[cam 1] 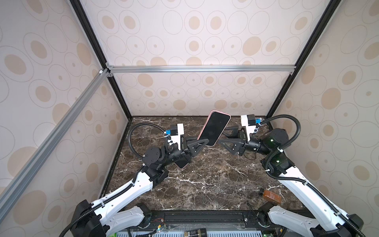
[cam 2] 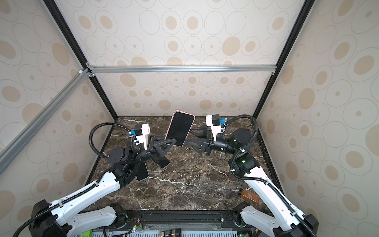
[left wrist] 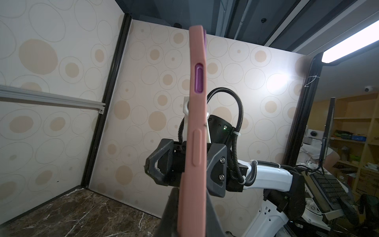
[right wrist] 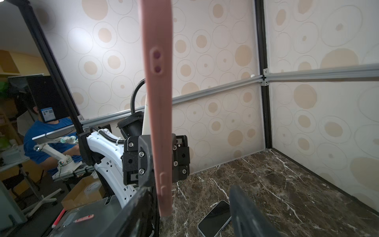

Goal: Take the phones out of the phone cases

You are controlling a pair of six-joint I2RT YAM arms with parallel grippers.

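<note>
A phone (cam 1: 215,127) with a dark screen sits in a pink phone case (left wrist: 194,127) and is held tilted above the marble floor, in both top views. My left gripper (cam 1: 202,141) is shut on the case's lower left edge; in the left wrist view its fingers (left wrist: 213,217) press both faces of the case. My right gripper (cam 1: 222,137) stands open around the opposite edge. In the right wrist view the case (right wrist: 159,102) hangs between the jaws, close to one finger (right wrist: 133,215) and clearly apart from the other.
A second phone (right wrist: 215,218) lies flat on the marble floor (cam 1: 205,184) under my left arm, with another one (cam 2: 142,174) beside it. An amber bottle (cam 1: 271,196) lies at the front right. Patterned walls enclose three sides.
</note>
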